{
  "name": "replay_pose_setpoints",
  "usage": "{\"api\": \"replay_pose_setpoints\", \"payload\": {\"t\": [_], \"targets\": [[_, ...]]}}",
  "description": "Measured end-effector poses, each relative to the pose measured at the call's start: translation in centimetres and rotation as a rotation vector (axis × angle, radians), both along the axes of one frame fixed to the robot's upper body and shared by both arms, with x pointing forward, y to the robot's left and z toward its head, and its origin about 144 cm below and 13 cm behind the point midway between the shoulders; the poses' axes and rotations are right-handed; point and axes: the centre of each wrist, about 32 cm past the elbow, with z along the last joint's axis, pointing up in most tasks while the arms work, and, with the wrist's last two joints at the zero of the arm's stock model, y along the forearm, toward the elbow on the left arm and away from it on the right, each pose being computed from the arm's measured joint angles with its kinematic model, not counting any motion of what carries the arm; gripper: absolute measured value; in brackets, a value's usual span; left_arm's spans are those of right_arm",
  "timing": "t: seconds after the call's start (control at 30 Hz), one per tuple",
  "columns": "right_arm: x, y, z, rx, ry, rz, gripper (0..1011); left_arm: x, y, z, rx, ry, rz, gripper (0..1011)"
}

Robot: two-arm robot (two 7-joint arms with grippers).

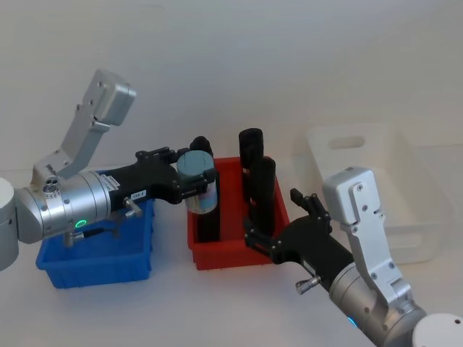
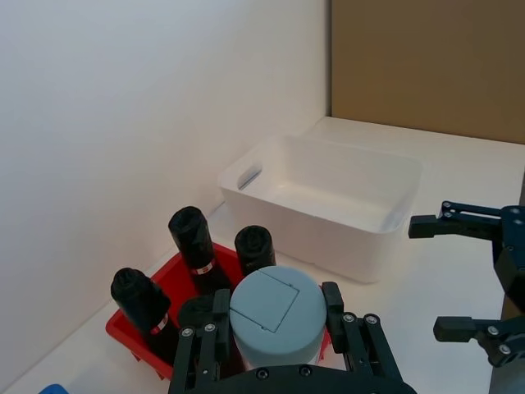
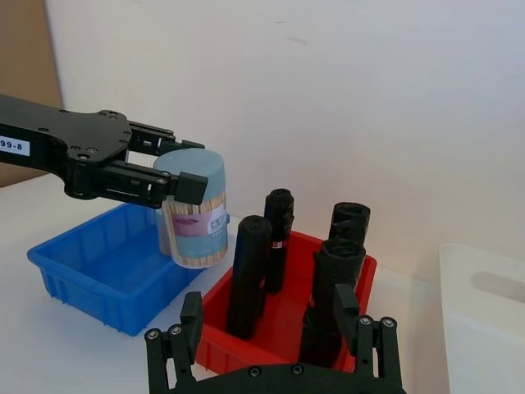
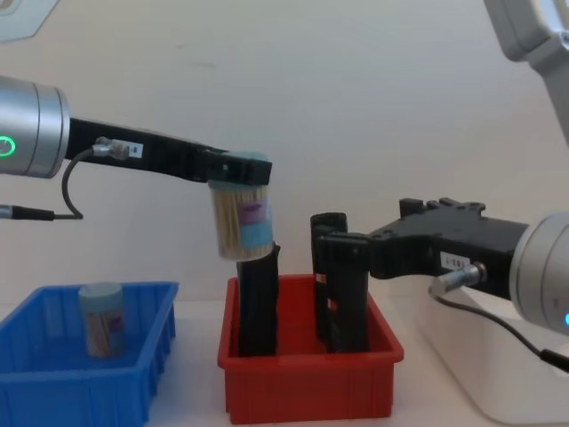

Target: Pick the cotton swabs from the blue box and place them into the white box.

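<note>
White box [image 1: 394,181] is the biggest item and sits on the table's right side. It has a slot handle in its far wall.
Red bin [image 1: 231,256] sits mid-table, between the white box and the blue box [image 1: 94,271]. The blue box is at far left, just beside the red bin.
Several tall black uprights [image 1: 251,148] stand in the red bin, well above its rim. In the chest view they rise between the held jar and the white box [image 4: 498,382].

Left gripper [image 1: 195,177] reaches in from the left, well above table level. Its fingers are clamped on the pale blue lid of one jar of cotton swabs [image 1: 202,199].
- The jar hangs below the fingers, clear of the blue box and slightly tilted, label facing out.
- It's over the red bin's left edge, by the left-most black upright.
- In the chest view the jar's base [image 4: 242,222] sits right at that upright's top. Can't tell if they touch.
- In the right wrist view the jar [image 3: 197,226] hangs beside that upright, above where the blue box [image 3: 90,271] and the red bin [image 3: 230,349] meet.

Right gripper [image 1: 278,220] is low at the red bin's right front corner, jaws spread wide and gripping nothing. In the chest view it overlaps the black uprights on the right, and its arm crosses in front of the white box.

A second jar [image 4: 100,318] stands upright inside the blue box [image 4: 53,391], well apart from both grippers.
</note>
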Motion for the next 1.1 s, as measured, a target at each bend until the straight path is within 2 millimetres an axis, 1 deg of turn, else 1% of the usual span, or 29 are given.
{"api": "replay_pose_setpoints", "payload": {"t": [0.53, 0.87, 1.1], "targets": [[0.2, 0.3, 0.0, 0.007, 0.003, 0.031, 1001, -0.3, -1.0, 0.4, -0.003, -0.017, -0.067, 669], [1.0, 0.8, -0.1, 0.011, 0.012, 0.057, 1001, -0.5, -1.2, 0.5, -0.004, -0.021, -0.086, 669], [1.7, 1.5, -0.2, 0.014, 0.015, 0.068, 1001, -0.5, -1.3, 0.5, -0.005, -0.022, -0.092, 669]]}}
